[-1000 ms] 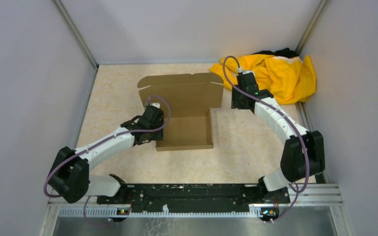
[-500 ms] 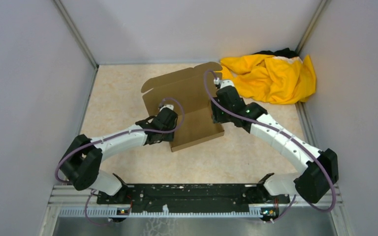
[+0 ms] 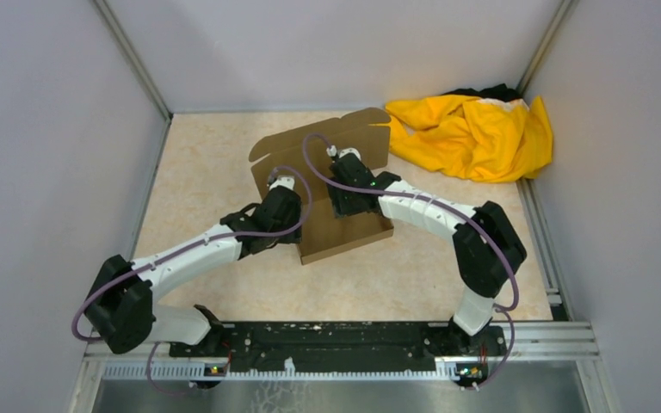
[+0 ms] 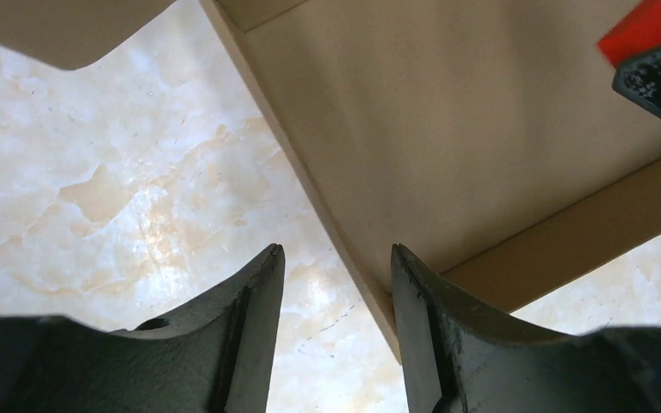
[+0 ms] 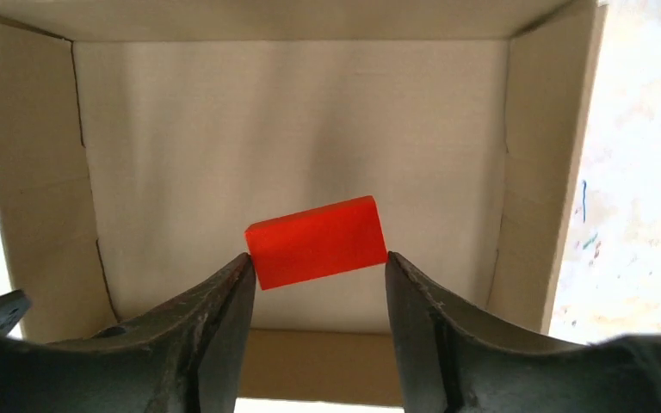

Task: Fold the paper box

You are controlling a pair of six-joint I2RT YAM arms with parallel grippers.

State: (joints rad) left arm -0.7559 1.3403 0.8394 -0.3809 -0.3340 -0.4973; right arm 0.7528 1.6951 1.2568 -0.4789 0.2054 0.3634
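Fingers of the right gripper pinch a little red block by its two ends, just over the floor of the paper box. The left gripper has its jaws apart and holds nothing; one wall of the box runs right by one finger. The box sits near the middle of the table, a bit crooked, with its walls up and its lid flap open at the back. Nothing holds the box down (it looks very light), so I think a bump from either arm could push it or spin it. The lid could also hit the right arm if it is shut too soon. The table is pale, like marble. Grey walls stand on three sides, and a yellow cloth lies bunched in the far right corner.
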